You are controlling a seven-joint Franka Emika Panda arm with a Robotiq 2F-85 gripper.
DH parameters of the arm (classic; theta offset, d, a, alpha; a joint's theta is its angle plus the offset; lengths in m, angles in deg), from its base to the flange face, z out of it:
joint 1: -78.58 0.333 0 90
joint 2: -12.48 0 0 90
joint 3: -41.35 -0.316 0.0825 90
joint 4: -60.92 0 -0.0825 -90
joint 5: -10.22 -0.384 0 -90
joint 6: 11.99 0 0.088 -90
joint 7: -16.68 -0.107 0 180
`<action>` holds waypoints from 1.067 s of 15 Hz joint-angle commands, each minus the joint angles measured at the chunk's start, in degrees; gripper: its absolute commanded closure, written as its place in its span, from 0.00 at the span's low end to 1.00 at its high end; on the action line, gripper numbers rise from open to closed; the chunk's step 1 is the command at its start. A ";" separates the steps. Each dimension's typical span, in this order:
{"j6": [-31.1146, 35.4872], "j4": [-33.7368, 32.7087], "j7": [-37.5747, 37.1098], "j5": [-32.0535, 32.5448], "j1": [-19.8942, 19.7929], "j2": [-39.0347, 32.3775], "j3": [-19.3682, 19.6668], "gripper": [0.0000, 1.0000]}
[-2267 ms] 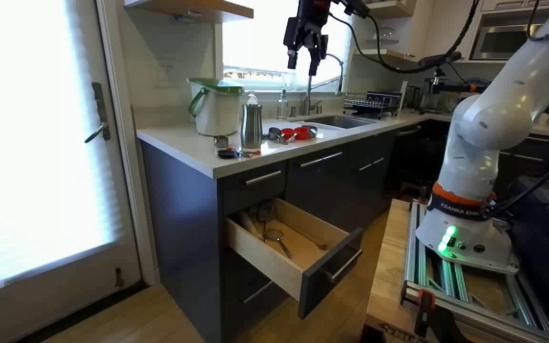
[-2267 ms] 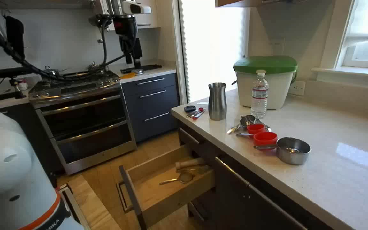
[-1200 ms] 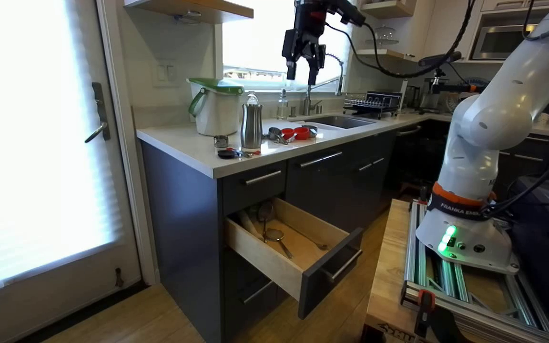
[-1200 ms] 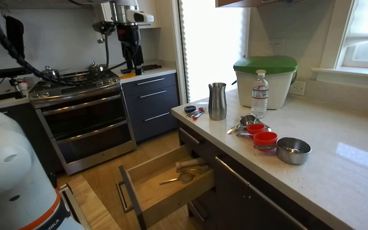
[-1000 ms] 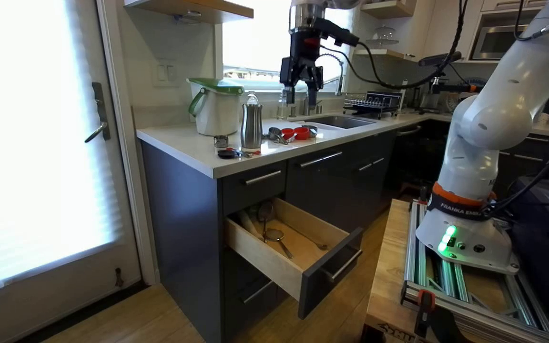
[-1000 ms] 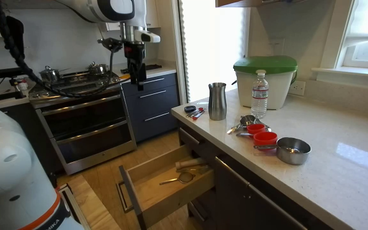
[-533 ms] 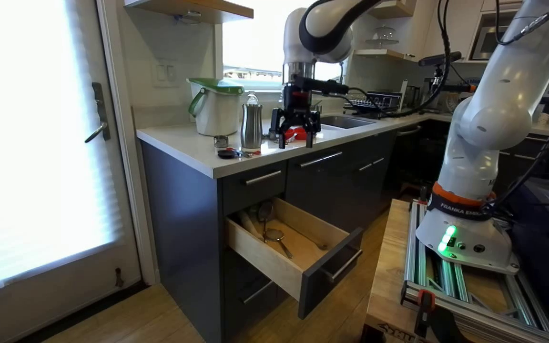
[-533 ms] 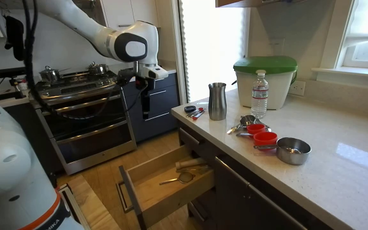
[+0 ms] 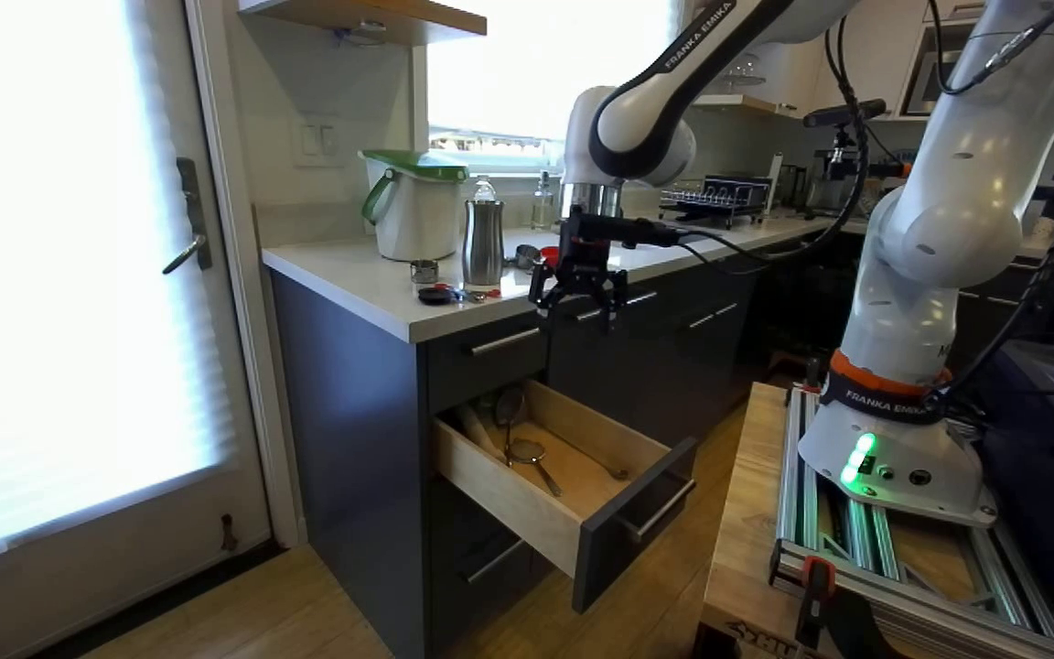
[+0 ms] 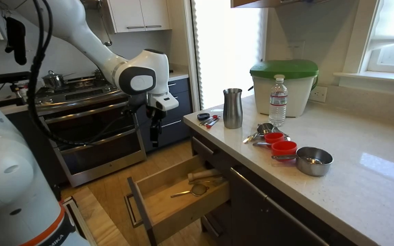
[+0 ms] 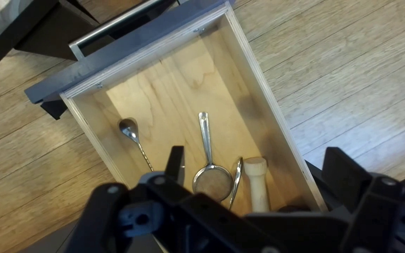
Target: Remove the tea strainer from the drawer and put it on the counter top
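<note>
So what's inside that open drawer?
The drawer holds a tea strainer, a spoon, a wooden tool and another metal utensil. Its back, covered by the gripper in the wrist view, is unclear elsewhere; more may lie there.

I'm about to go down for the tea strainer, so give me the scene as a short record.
Gripper: open, holding nothing, above the drawer
Drawer: pulled open
Tea strainer: in the drawer, handle toward its front
Wrist view, right of strainer: thin metal utensil, then wooden pestle
Wrist view, left of strainer: metal spoon
Counter top: tall steel vessel, water bottle, red measuring cups, green-lidded bin, among others
Remaining: grasp, lift, place
</note>
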 commanded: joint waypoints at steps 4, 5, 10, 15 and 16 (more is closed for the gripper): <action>-0.07 -0.69 -0.10 0.23 0.51 -0.02 0.56 0.00; -0.07 -0.73 -0.10 0.23 0.50 -0.02 0.56 0.00; 7.24 -2.55 -6.69 6.52 -0.11 -8.61 -0.72 0.00; 15.40 -2.93 -16.37 15.21 1.81 -19.29 1.53 0.00; 17.05 -3.27 -17.24 15.70 2.52 -21.42 2.26 0.00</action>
